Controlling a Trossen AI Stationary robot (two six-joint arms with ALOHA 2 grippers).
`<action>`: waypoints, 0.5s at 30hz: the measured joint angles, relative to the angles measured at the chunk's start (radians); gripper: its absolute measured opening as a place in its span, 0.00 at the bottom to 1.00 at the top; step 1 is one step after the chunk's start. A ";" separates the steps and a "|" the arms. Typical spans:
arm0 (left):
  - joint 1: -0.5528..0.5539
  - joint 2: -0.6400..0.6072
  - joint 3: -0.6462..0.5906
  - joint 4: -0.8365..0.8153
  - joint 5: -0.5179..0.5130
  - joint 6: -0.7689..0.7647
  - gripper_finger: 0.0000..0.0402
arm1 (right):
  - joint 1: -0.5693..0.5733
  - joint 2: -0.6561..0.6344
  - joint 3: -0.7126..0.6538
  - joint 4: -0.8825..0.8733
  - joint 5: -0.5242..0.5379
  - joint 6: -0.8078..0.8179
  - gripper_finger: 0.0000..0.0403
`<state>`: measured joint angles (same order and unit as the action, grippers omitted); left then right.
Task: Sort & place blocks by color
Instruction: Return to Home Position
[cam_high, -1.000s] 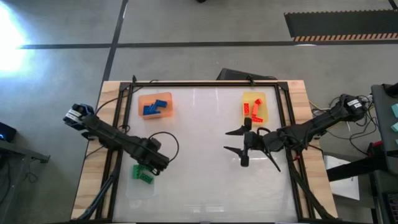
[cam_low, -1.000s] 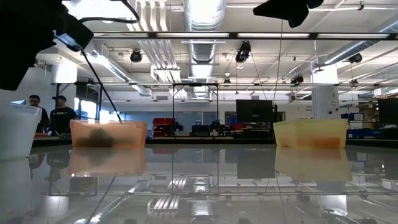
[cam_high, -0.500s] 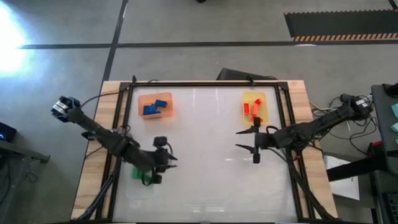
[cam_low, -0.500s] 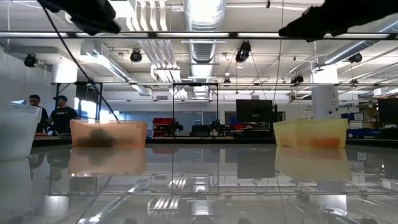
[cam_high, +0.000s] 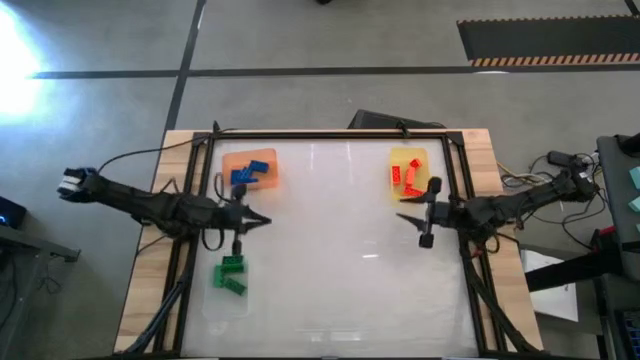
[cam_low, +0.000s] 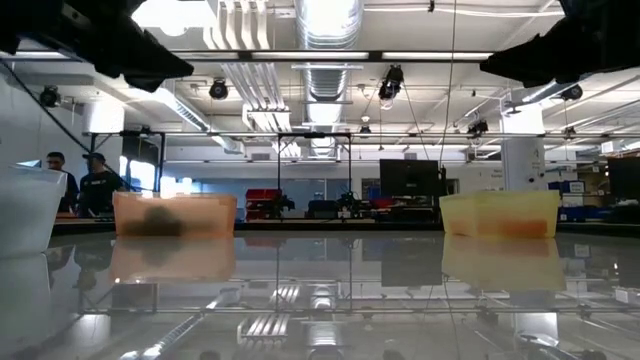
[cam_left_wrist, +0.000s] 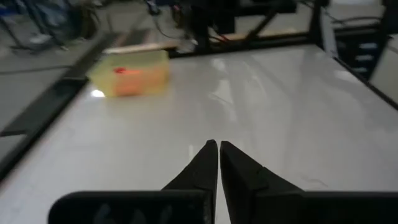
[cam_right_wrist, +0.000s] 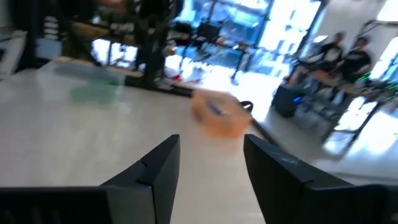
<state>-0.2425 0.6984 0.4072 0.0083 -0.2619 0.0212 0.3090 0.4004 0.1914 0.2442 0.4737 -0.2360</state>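
Several blue blocks lie in the orange tray at the far left. Red-orange blocks lie in the yellow tray at the far right. Green blocks lie in the clear tray at the near left. My left gripper is shut and empty; it hovers between the orange and clear trays and points toward the table's right. My right gripper is open and empty; it hovers just near of the yellow tray and points toward the table's left.
The white tabletop lies bare between the two grippers. A black frame runs around the table. In the low view the orange tray, the yellow tray and the clear tray stand on the table; people stand far behind.
My left gripper has risen from over the clear tray with the green blocks, gone toward the far edge and turned to point toward the table's right. My right gripper has drawn back toward the table's right edge, staying above the table.
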 joint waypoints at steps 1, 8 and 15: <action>0.016 -0.029 -0.023 0.012 0.000 0.009 0.00 | -0.016 -0.025 -0.005 0.000 0.000 -0.017 0.41; 0.068 -0.191 -0.148 0.071 0.000 0.013 0.00 | -0.130 -0.199 -0.018 -0.065 -0.041 -0.120 0.33; 0.066 -0.286 -0.290 0.181 0.000 0.022 0.00 | -0.199 -0.369 -0.018 -0.189 -0.155 -0.115 0.25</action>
<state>-0.1761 0.4121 0.1168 0.1890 -0.2615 0.0429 0.1102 0.0311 0.1736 0.0550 0.3192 -0.3507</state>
